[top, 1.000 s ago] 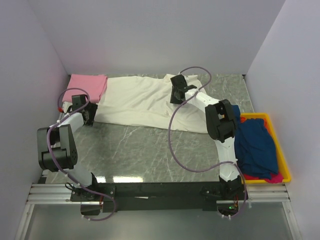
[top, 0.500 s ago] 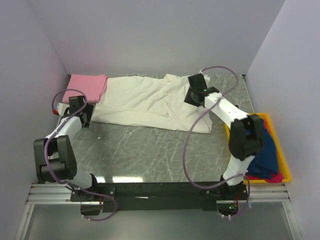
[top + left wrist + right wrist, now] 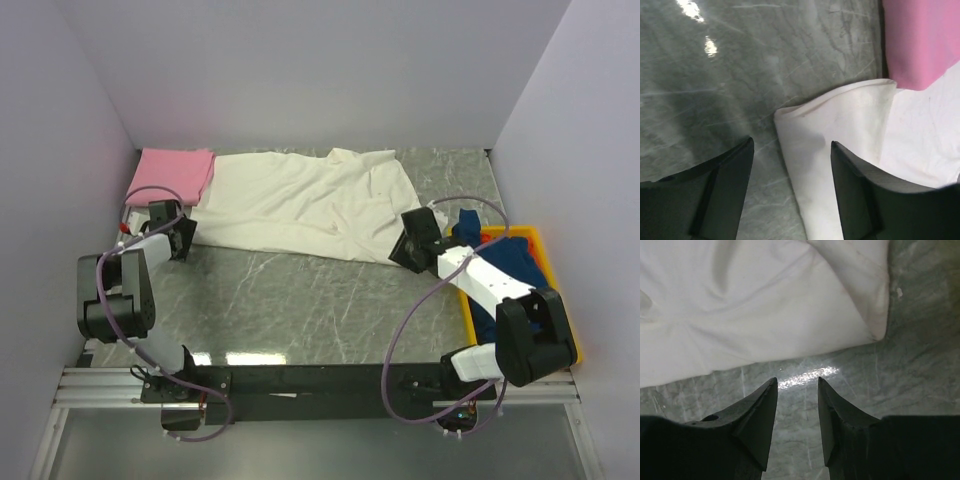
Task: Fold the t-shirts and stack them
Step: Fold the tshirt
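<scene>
Cream-white t-shirt (image 3: 300, 205) lies spread along the far edge of the table (image 3: 300, 300), wrinkled, with the hem corners flat. The pink t-shirt (image 3: 175, 170) sits folded at the far left corner, and its edge overlaps the cream one. Dark blue t-shirts (image 3: 520, 262) are heaped in the yellow bin (image 3: 520, 232) at the right edge.

The left gripper (image 3: 791, 145) is open, its jaws either side of the cream shirt's near left corner, holding nothing. The right gripper (image 3: 797, 381) is open over bare table just off the near right corner.

One second earlier the right gripper was over the shirt's far right part. It has since withdrawn, and that side now lies flatter. The left gripper has barely shifted.
</scene>
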Controlling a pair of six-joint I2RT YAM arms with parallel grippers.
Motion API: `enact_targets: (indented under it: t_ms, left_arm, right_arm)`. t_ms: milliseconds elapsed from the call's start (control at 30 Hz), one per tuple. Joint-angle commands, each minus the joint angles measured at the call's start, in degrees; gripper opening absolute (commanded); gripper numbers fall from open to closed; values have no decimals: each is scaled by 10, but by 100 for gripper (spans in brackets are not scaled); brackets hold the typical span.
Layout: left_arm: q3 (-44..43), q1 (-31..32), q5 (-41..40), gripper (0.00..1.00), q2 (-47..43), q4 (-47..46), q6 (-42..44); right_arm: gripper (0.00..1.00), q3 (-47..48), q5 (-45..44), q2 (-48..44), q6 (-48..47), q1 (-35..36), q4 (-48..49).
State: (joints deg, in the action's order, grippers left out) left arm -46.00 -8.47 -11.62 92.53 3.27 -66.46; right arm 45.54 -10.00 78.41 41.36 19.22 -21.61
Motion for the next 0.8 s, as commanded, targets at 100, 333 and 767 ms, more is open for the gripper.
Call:
enact_targets:
  t_ms: [100, 333, 767]
  left_arm:
    - [-34, 6, -3, 64, 44, 0, 13]
    - [-69, 9, -33, 46, 78, 53, 14]
    - [-86, 12, -43, 1, 95, 89, 24]
  right_arm:
    - [45, -41, 8, -47, 25, -40, 46]
    - [50, -73, 32, -51, 48, -65, 67]
    - [55, -92, 10, -27, 89, -78, 109]
